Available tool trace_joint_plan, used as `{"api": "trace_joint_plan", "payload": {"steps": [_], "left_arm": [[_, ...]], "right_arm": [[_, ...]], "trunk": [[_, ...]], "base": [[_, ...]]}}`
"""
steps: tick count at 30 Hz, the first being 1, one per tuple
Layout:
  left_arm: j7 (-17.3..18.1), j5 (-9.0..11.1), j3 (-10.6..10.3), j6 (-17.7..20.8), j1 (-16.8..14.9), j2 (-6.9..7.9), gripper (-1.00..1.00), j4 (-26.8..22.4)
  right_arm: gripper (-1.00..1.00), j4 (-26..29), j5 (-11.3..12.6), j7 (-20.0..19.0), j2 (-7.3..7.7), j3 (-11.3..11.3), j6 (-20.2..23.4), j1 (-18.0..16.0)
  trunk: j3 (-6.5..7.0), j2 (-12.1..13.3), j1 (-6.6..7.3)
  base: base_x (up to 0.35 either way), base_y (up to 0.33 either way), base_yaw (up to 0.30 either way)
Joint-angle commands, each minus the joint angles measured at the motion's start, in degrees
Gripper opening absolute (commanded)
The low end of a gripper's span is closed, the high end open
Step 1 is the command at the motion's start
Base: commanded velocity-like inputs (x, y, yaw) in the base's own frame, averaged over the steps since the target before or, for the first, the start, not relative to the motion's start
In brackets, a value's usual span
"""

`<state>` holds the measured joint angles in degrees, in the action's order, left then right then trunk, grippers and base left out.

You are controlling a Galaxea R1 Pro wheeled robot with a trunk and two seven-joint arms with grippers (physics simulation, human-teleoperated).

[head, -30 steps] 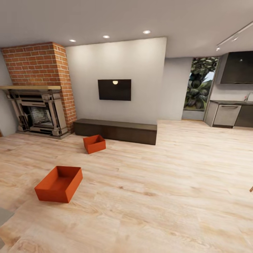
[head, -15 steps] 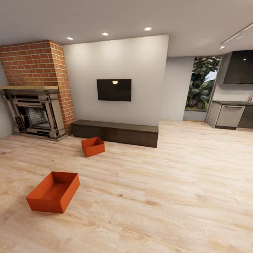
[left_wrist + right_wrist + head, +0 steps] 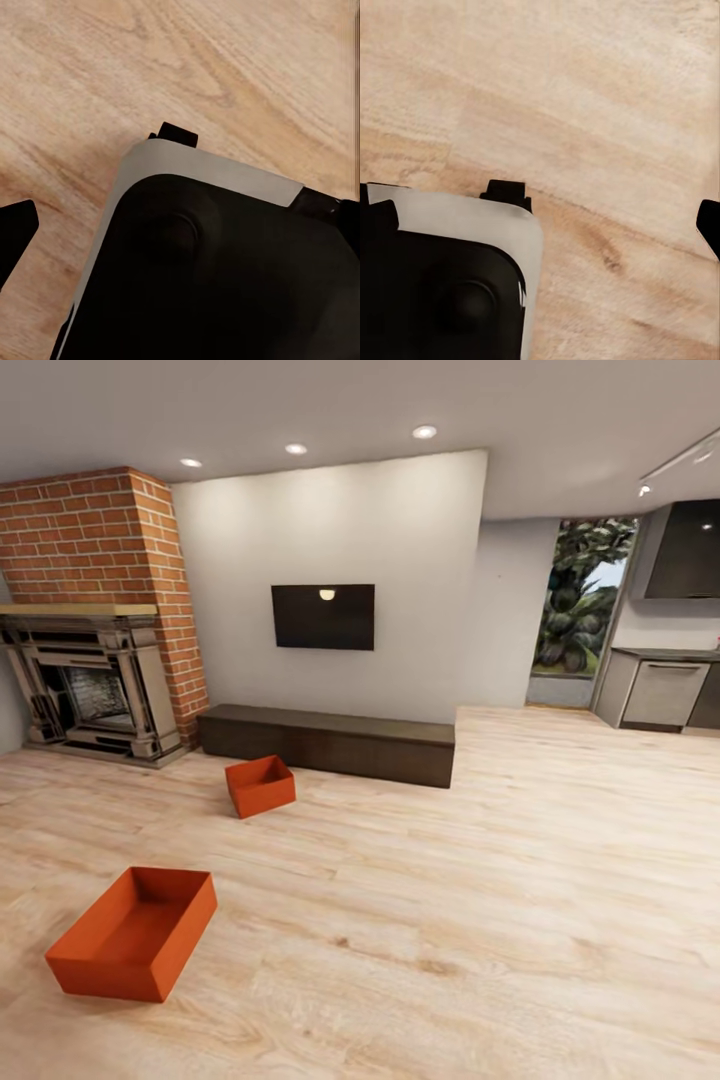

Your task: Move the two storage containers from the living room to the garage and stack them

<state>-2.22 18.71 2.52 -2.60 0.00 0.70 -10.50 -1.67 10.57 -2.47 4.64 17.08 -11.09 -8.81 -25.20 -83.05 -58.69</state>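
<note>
Brick fireplace (image 3: 95, 650) at left, wood mantel above dark firebox. Black TV (image 3: 323, 616) on pale wall, long low dark cabinet (image 3: 330, 737) beneath. Recessed ceiling lights (image 3: 424, 432). Window with foliage (image 3: 578, 605) at right, beside kitchen units (image 3: 668, 690).

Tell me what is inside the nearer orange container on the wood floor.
The nearer storage container looks empty: its orange bottom and inner walls show bare in the head view. The strip of bottom just behind its near wall is hidden. It sits on the light wood floor.

Dark robot base (image 3: 217, 277) over plank floor (image 3: 225, 67)
</note>
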Motion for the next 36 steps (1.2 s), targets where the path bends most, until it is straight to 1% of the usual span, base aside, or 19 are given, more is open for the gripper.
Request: {"api": "trace_joint_plan", "payload": {"steps": [1, 19, 28, 36], "left_arm": [[-0.1, 0.0, 0.2, -0.1, 0.0, -0.01, 1.0, -0.1], [-0.1, -0.1, 0.2, -0.6, 0.0, -0.08, 1.0, -0.1], [-0.1, 0.0, 0.3, -0.6, 0.0, -0.08, 1.0, -0.1], [-0.1, 0.0, 0.3, -0.6, 0.0, -0.08, 1.0, -0.1]], "right_arm": [[1.0, -0.2, 0.6, -0.3, 0.0, 0.4, -0.3, -0.1], [1.0, -0.2, 0.6, -0.3, 0.03, 0.5, -0.2, -0.1], [1.0, -0.2, 0.7, -0.3, 0.32, 0.5, -0.2, -0.1], [1.0, -0.2, 0.9, -0.3, -0.06, 0.4, -0.1, -0.1]], "trunk": [[-0.05, 0.0, -0.03], [-0.05, 0.0, -0.03], [-0.05, 0.0, -0.03], [-0.05, 0.0, -0.03]], "base": [[0.326, 0.0, 0.0], [0.326, 0.0, 0.0], [0.323, 0.0, 0.0], [0.323, 0.0, 0.0]]}}
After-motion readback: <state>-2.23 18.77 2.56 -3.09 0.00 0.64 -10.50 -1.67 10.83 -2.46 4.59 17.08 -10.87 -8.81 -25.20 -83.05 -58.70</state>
